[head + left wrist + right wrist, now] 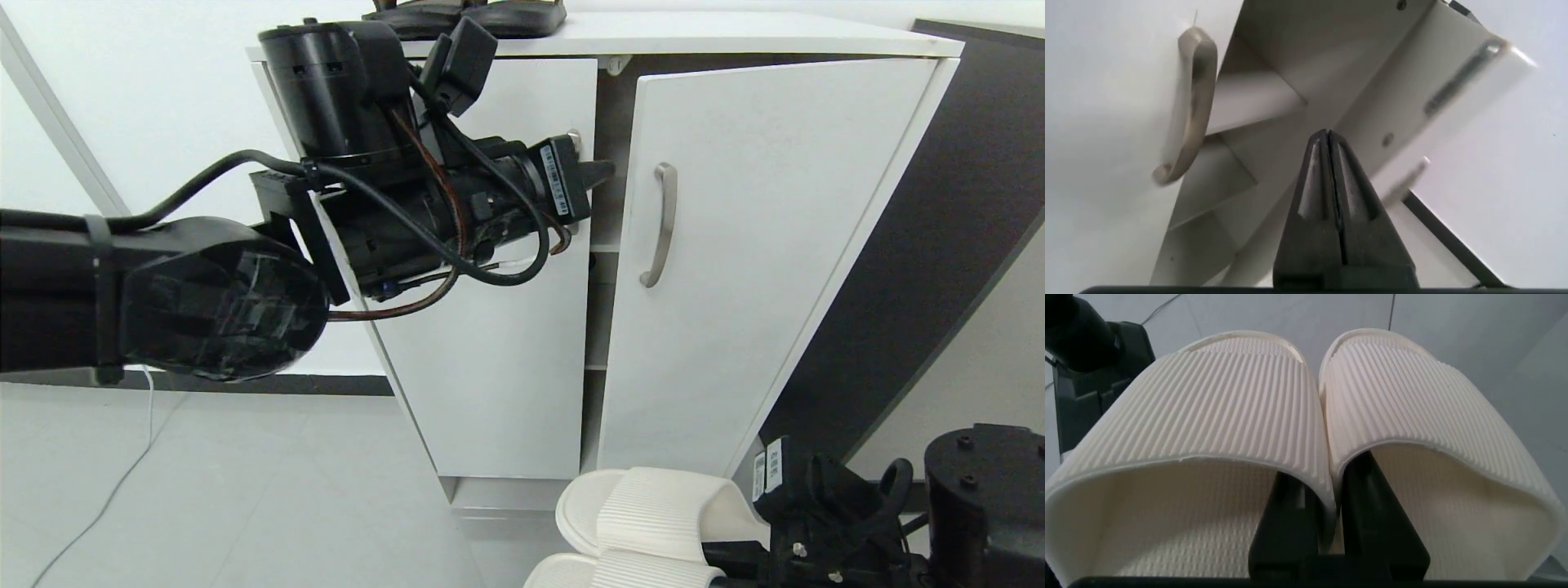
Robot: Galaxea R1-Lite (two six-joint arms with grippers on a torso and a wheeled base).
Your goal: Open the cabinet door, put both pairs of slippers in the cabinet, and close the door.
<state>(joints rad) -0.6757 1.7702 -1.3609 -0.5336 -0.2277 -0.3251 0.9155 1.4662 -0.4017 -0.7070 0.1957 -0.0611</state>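
Observation:
The white cabinet (735,45) has two doors, with a dark gap between them where shelves (602,245) show. The right door (735,327) stands slightly ajar and carries a metal handle (661,224). My left gripper (602,171) is shut and empty, its tips at the gap beside the left door (490,367). In the left wrist view the shut fingers (1315,188) point into the cabinet beside a handle (1192,98). A dark pair of slippers (465,16) lies on the cabinet top. My right gripper (1331,535) is shut on the white ribbed slippers (653,514), pinching their touching inner walls (1323,416).
Grey tiled floor (286,490) lies open to the left of the cabinet, with a thin cable (106,498) trailing across it. A dark slanted wall band (939,245) runs right of the cabinet. The white slippers hang low in front of the cabinet's base.

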